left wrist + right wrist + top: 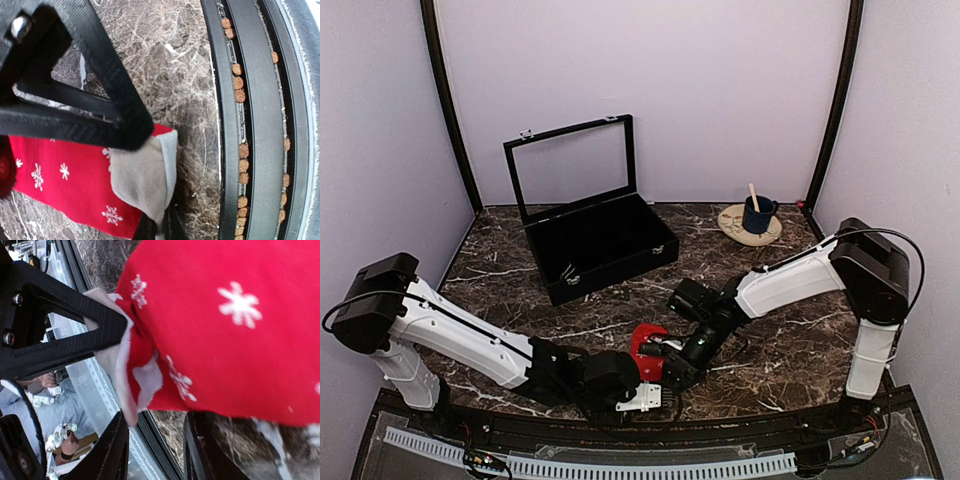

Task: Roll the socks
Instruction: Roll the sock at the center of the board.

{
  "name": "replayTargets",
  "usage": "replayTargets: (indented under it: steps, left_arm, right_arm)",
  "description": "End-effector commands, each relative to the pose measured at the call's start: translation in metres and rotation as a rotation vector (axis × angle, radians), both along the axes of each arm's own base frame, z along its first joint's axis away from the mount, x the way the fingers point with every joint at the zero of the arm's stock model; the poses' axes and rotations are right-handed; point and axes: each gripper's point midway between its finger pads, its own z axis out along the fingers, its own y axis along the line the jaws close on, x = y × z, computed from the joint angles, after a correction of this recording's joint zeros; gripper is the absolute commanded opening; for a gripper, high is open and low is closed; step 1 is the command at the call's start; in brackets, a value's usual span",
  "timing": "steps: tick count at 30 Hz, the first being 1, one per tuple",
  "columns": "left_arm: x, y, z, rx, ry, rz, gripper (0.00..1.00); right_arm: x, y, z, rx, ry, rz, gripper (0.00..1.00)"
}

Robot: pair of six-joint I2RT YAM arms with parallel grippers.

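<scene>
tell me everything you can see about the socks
The socks are soft red fabric with white snowflake marks and an off-white band at one end. They lie on the marble table near its front edge, between the two arms. The left gripper is shut on the band. A finger of the right gripper sits against the band too. Whether this is one sock or two layered, I cannot tell.

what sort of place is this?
Probably a lab test booth: plain lilac walls box in a marble-look table, left arm and right arm mounted at its near edge, staged props like the black case and red socks.
</scene>
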Motion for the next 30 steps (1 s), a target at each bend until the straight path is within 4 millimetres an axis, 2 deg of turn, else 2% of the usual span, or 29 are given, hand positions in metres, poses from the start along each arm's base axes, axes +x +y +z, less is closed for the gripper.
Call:
replayTargets:
  steps: [1,9,13,15,17,23,30]
  left_arm:
    - [-0.01,0.011,-0.008,0.07,0.105,-0.009,0.0]
    - [-0.007,0.002,0.007,0.063,0.295,0.005,0.0]
    - [-0.007,-0.004,0.01,0.082,0.394,0.004,0.0]
    - [-0.006,-0.006,0.013,0.088,0.449,0.007,0.0]
    - [-0.006,-0.007,0.014,0.091,0.507,0.013,0.0]
    - [-0.007,-0.006,0.012,0.115,0.667,0.032,0.0]
    - [0.001,-0.007,0.016,0.087,0.822,0.07,0.0]
  right_arm:
    - [0.016,-0.001,0.009,0.028,-0.082,-0.076,0.36]
    - [0.035,-0.015,0.009,0.011,-0.241,-0.168,0.37]
    - [0.05,-0.022,0.017,0.017,-0.367,-0.216,0.37]
    - [0.055,-0.029,0.012,-0.005,-0.415,-0.238,0.37]
    - [0.062,-0.034,0.021,0.008,-0.474,-0.267,0.37]
    - [0.066,-0.049,0.02,-0.013,-0.606,-0.313,0.37]
    - [0.055,-0.056,0.017,-0.024,-0.701,-0.325,0.35]
